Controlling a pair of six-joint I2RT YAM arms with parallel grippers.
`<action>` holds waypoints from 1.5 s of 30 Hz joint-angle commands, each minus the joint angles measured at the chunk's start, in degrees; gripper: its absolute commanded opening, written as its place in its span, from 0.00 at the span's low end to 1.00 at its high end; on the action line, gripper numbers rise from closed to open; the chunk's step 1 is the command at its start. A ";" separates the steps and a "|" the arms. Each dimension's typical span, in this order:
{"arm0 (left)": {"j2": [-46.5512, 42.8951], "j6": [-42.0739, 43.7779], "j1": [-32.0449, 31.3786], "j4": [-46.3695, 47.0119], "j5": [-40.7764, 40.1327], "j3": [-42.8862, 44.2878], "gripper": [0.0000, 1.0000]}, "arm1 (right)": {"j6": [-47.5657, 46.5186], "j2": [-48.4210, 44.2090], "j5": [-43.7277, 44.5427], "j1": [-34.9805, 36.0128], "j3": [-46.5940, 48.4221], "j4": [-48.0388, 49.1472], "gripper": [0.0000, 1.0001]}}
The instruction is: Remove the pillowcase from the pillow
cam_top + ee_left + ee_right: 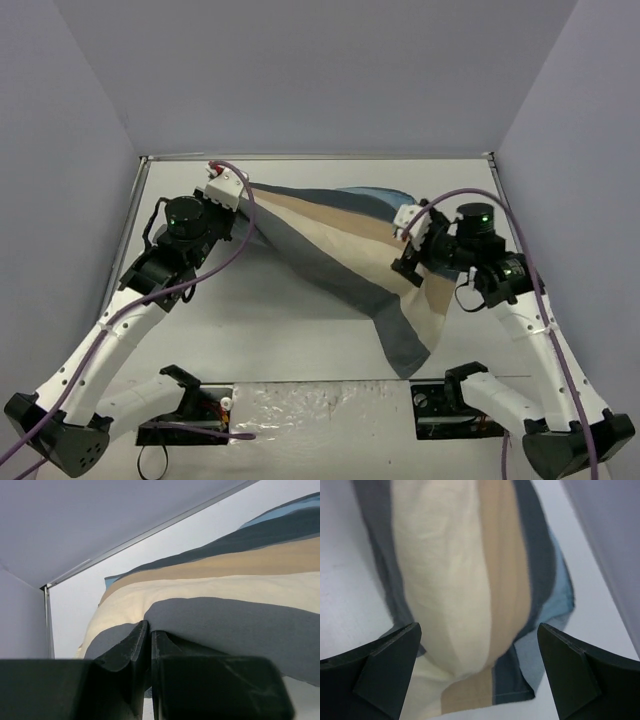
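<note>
The striped pillowcase (330, 245) lies across the middle of the table, bulging and raised at its left end, with a flat tail reaching toward the near edge. It fills only part of the left wrist view (225, 590) and of the right wrist view (455, 580). No cream foam of the pillow shows; the cloth hides it. My left gripper (243, 212) is shut on a grey stripe at the pillowcase's left end (150, 630). My right gripper (408, 262) hangs over the pillowcase's right part, jaws wide open and empty (480, 667).
The white table (250, 330) is boxed in by grey walls on the left, back and right, with a metal rail (320, 156) along the back edge. A shiny strip (320, 405) lies between the arm bases at the near edge.
</note>
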 commanded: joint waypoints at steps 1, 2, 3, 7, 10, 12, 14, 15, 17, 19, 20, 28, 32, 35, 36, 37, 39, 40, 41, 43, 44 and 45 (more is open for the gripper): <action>2.87 -4.04 0.34 -2.22 3.94 6.02 0.02 | 2.56 2.20 11.33 9.14 -2.84 -1.45 0.99; 3.49 -4.22 0.69 -2.75 4.30 7.94 0.02 | 3.70 3.08 11.51 9.93 -3.89 -0.84 1.00; 4.10 -4.30 0.78 -3.11 4.65 8.83 0.02 | 4.06 3.44 11.17 11.86 -4.25 -0.66 1.00; 6.48 -4.66 1.13 -4.78 5.79 13.23 0.02 | 6.52 5.72 9.14 16.52 -5.05 0.31 1.00; 7.10 -4.13 1.75 -5.83 5.62 15.43 0.02 | 6.44 6.95 18.69 20.83 -8.11 3.46 1.00; 7.01 -4.13 2.45 -6.10 5.79 15.87 0.02 | 5.82 7.65 29.23 23.63 -12.41 5.66 0.94; 6.66 -4.30 2.89 -6.10 6.06 15.70 0.02 | 6.26 8.45 42.53 24.53 -16.62 11.27 0.88; 6.31 -4.30 3.24 -6.18 6.06 15.61 0.02 | 6.26 8.62 46.54 24.53 -17.78 13.38 0.84; 5.96 -4.30 3.50 -6.27 6.06 15.17 0.02 | 5.56 7.14 52.44 24.44 -19.45 18.58 0.83; 5.34 -4.48 3.94 -6.45 6.14 14.56 0.02 | 3.89 4.60 56.76 24.44 -20.95 21.99 0.79; 5.25 -4.57 4.03 -6.54 6.41 14.47 0.02 | 3.10 4.06 58.00 24.44 -21.30 23.15 0.75; 4.29 -6.76 4.47 -6.27 7.46 13.76 0.02 | -0.51 5.19 58.73 24.27 -26.84 33.61 0.29; 3.41 -7.47 4.56 -6.97 7.46 14.03 0.02 | 2.21 5.37 53.89 23.48 -24.74 33.62 0.00; 3.32 -7.91 4.74 -7.76 9.04 14.99 0.02 | 4.67 2.66 47.59 22.78 -20.89 29.15 0.00; 3.32 -7.91 4.82 -7.94 9.05 15.43 0.02 | 5.20 0.21 45.98 21.99 -19.74 26.96 0.00; 3.32 -8.00 4.82 -8.20 9.22 15.96 0.02 | 5.55 -0.86 44.14 21.46 -18.42 24.50 0.00; 3.49 -8.08 5.09 -8.29 9.40 16.92 0.02 | 5.91 -2.27 37.46 19.62 -13.59 18.11 0.00; 3.67 -8.08 5.09 -8.38 9.48 17.19 0.02 | 6.08 -2.01 36.05 19.09 -12.18 16.24 0.00; 3.93 -8.00 5.09 -8.38 9.66 17.28 0.02 | 6.00 -1.58 33.69 19.00 -10.08 14.13 0.20; 4.02 -8.08 5.18 -8.21 9.75 17.02 0.02 | 4.42 -0.69 31.90 18.91 -10.32 11.47 0.57; 3.93 -8.00 5.26 -7.95 9.75 16.67 0.02 | 3.37 -0.78 32.25 18.91 -11.19 11.47 0.80; 3.76 -8.00 5.26 -7.86 9.75 16.05 0.02 | 0.75 -0.69 33.47 19.08 -13.20 12.08 0.86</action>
